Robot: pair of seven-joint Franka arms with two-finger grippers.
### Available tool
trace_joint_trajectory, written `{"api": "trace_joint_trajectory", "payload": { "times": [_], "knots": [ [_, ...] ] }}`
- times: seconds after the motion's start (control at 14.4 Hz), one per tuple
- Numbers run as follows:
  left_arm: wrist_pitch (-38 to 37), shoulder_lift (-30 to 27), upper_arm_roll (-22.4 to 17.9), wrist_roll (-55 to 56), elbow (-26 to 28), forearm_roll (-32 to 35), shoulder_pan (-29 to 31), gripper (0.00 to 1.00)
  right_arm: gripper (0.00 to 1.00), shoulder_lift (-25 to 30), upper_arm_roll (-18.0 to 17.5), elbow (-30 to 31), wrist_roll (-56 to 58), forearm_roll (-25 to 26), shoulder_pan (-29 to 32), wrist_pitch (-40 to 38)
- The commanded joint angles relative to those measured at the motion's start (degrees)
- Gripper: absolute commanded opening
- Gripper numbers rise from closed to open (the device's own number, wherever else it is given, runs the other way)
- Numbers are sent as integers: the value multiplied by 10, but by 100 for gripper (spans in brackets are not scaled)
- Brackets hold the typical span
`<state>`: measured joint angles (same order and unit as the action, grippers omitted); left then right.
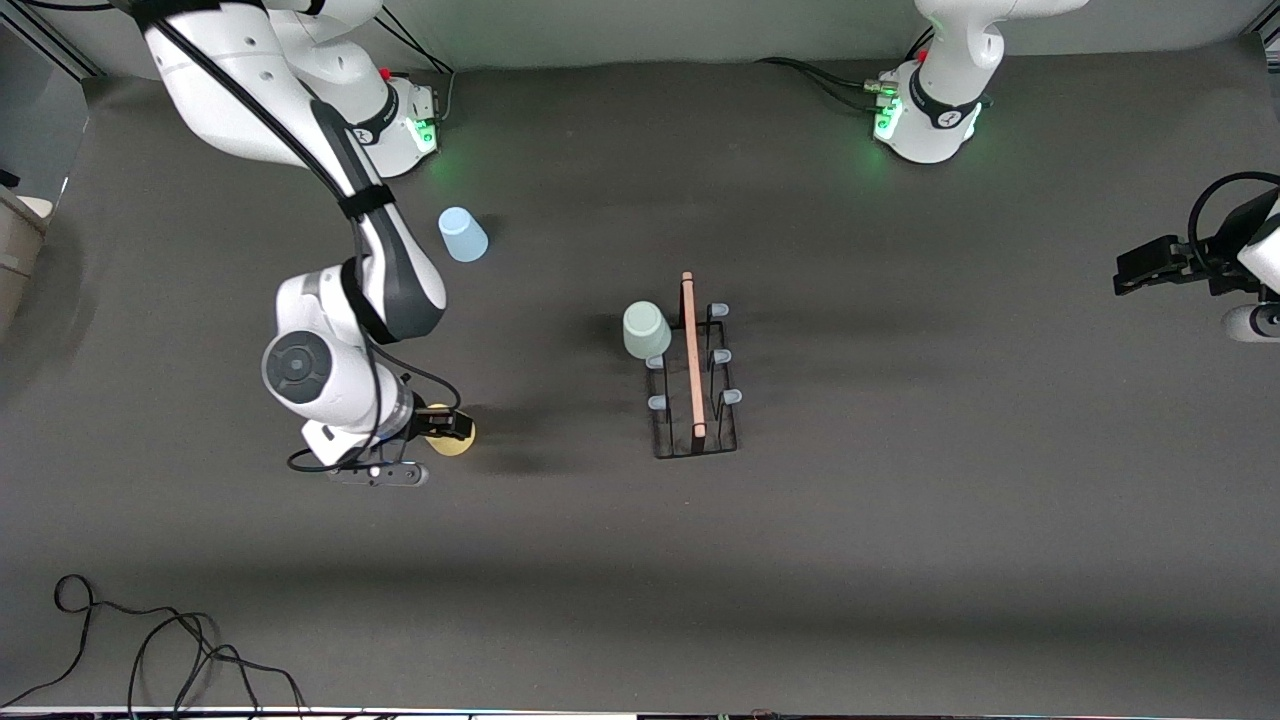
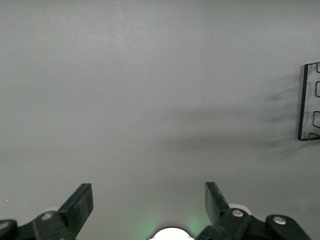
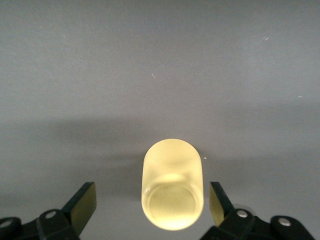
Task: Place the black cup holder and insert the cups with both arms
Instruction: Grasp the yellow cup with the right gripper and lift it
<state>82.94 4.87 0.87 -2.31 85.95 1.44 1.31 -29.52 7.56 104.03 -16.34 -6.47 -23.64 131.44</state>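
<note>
Loose black cable (image 1: 150, 650) curled on the dark grey table (image 1: 900, 560) at the edge nearest the front camera. Largest in view, the right arm (image 1: 350, 300) reached down from its base, elbow bent and wrist turned down, so that the right gripper (image 1: 440, 425) hung low at the yellow cup (image 1: 455, 438); its fingers (image 3: 80, 202) stood wide apart on either side of the smooth, translucent cup (image 3: 172, 192), and whether they touched it was hard to judge, though a gap seemed to show on both sides. At the left arm's end of the table, the left arm (image 1: 1255, 260) waited, the left gripper (image 1: 1130, 275) spread open and empty (image 2: 147, 205) over bare matte surface. Near mid-table stood the black cup holder (image 1: 693, 370), a thin wire rack with a long wooden handle and pale-capped pegs; the pale green cup (image 1: 646, 330) sat upturned on a peg on the rack's side toward the right arm's end. Upside down on the table, the light blue cup (image 1: 462, 235) stood near the right arm's base, farther from the camera than the yellow one.
</note>
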Motion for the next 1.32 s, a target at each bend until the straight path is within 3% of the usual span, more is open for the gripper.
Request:
{"api": "trace_joint_trajectory", "payload": {
  "times": [0.0, 0.28, 0.35, 0.42, 0.63, 0.7, 0.9, 1.25],
  "knots": [
    [12, -6, -3, 9, 17, 4, -5, 100, 100, -8, -1, 31, 33, -13, -3, 53],
    [12, -6, -3, 8, 20, 3, -5, 100, 100, -11, -2, 62, 34, -13, -4, 91],
    [12, -6, -3, 9, 21, 3, -6, 100, 96, -12, -3, 67, 34, -13, -4, 102],
    [13, -6, -3, 9, 23, 3, -6, 100, 83, -14, -4, 74, 35, -13, -4, 115],
    [19, -5, -3, 9, 24, 3, -4, 100, 11, -9, -4, 79, 53, -14, -4, 115],
    [20, -5, -3, 8, 25, 3, -4, 100, 0, -4, -4, 79, 53, -14, -3, 107],
    [19, -5, -3, 9, 26, 3, -4, 100, 0, 25, -4, 57, 53, -23, -2, 41],
    [20, -6, -3, 9, 32, 3, -5, 100, 0, 42, -2, -78, 21, -68, -3, -144]
  ]
}}
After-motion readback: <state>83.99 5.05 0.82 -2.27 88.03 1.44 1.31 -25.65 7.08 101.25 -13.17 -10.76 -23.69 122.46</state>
